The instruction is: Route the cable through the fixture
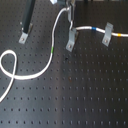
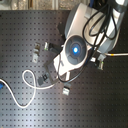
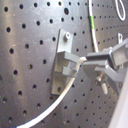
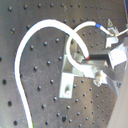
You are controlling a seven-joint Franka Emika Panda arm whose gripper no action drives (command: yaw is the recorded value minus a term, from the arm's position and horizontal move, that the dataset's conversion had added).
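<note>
Cable (image 1: 50, 55), white w/ green, blue and yellow-orange bands, runs across the black perforated board (image 1: 75, 100) in the first exterior view: a loop near the first exterior view's left edge, a rise past the green band, then a drop to the middle clip (image 1: 71, 40), one of three grey metal brackets. From there it carries on toward the first exterior view's right, blue band between middle clip and right clip (image 1: 107, 36), yellow-orange band just past the right one. Left clip (image 1: 23, 36) stands well apart from the cable.

My gripper (image 3: 82, 64) sits right at the middle clip; in the first wrist view my fingers (image 3: 95, 57) are drawn narrow on the cable just beside the bracket's upright tab. Second wrist view shows the same: cable (image 4: 30, 45) arcs round in a wide bend and passes at the clip (image 4: 70, 75), pinched by my gripper (image 4: 90, 62).

Second exterior view: my arm (image 2: 75, 50) covers the middle clip from above; cable loop (image 2: 27, 80) lies toward the second exterior view's left.
</note>
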